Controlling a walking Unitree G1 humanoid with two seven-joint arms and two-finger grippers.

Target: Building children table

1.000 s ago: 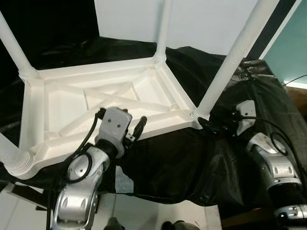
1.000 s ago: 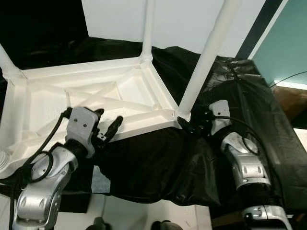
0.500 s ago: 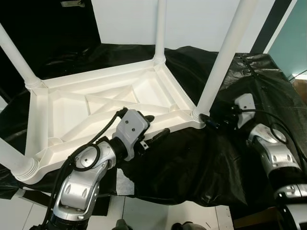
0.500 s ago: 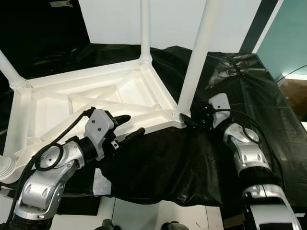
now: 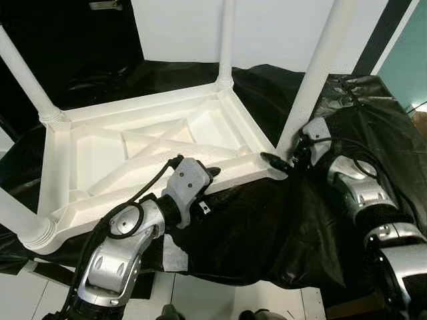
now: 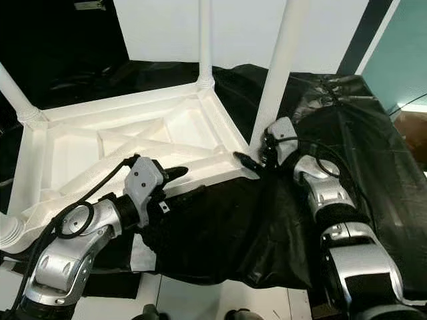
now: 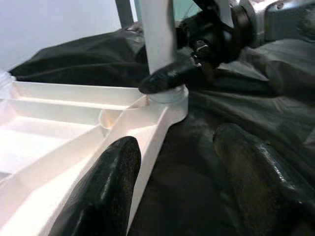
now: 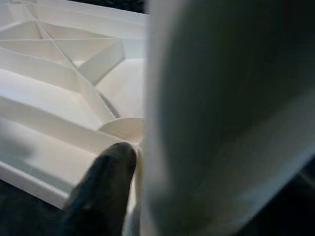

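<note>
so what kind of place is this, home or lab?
Hard to say; looks more like a staged work area than a lived-in room. The upturned white table lies on a surface draped in black plastic sheeting, with a plain white wall behind and pale floor tiles below.

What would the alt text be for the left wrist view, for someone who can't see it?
Two black fingers of the open left gripper straddle the white rim of the upturned table, one finger over the frame, the other over the black sheet. Ahead, the right gripper has a fingertip against the base of a white leg at the table's corner.
</note>
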